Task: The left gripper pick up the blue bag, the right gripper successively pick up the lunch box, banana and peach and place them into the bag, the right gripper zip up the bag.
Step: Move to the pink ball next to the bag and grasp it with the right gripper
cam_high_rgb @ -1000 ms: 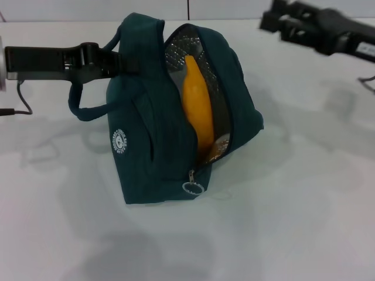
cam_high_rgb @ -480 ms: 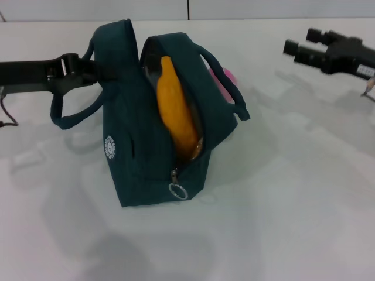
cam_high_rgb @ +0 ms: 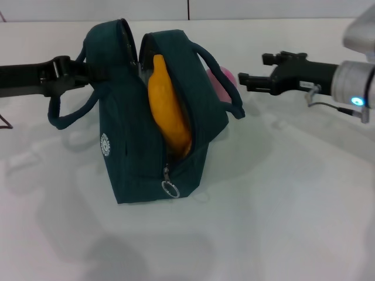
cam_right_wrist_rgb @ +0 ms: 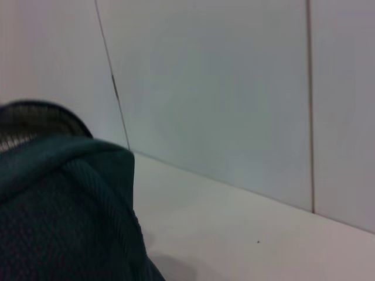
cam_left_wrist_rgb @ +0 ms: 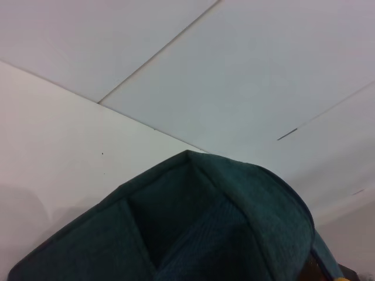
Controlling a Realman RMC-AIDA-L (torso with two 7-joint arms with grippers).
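The blue bag stands on the white table with its top unzipped. The banana stands upright inside the opening. My left gripper comes in from the left and is shut on the bag's upper edge by a loop handle. The peach shows as a pink patch behind the bag, partly hidden by the bag's other handle. My right gripper hangs open and empty just right of the peach. The lunch box is hidden. Both wrist views show teal bag fabric up close.
The zipper's metal ring pull hangs at the bag's near lower corner. A round white logo is on the side facing left. The white table runs back to a pale panelled wall.
The right gripper has swung left and down, from the far right to just beside the peach. The bag has shifted slightly left with the left gripper still on it.
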